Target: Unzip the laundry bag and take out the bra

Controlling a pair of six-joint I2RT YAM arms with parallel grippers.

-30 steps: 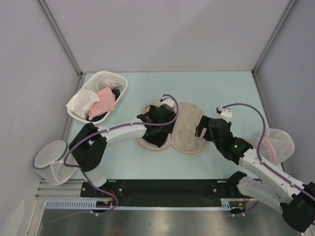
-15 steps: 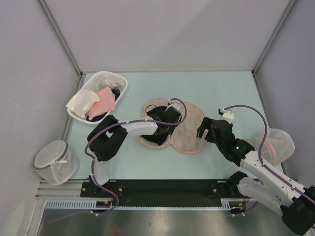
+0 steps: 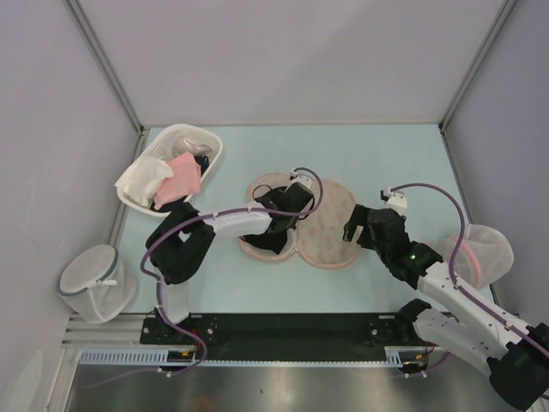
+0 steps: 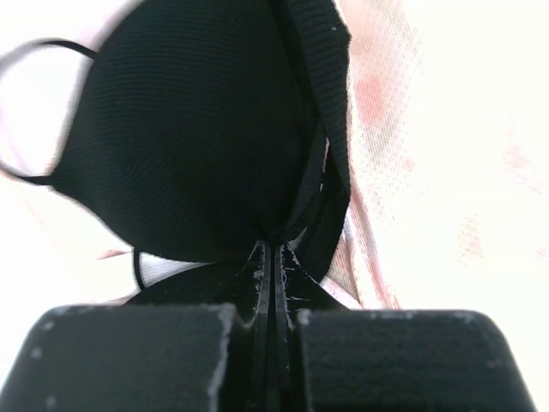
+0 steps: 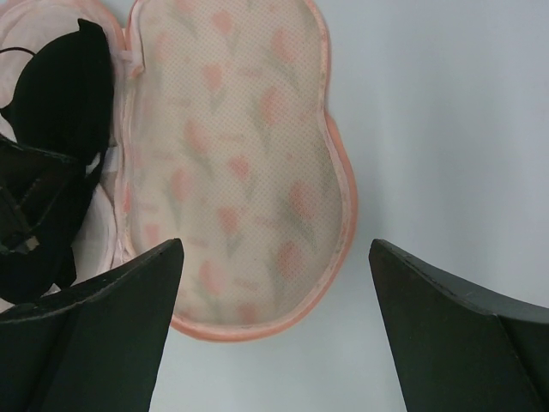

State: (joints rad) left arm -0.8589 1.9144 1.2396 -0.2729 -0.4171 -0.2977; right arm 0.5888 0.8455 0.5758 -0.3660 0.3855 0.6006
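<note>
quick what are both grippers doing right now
Left gripper: closed, pinching the bra.
Right gripper: open, holding nothing.

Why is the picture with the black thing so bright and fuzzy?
Left wrist view: the laundry bag glares almost white around the dark bra, and the edges are soft. Right wrist view: evenly lit and sharp. Top view: clear, faint shadows.

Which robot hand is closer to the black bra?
Left. The left gripper is shut on the bra; the right gripper is open, at the laundry bag's other side, away from it.
</note>
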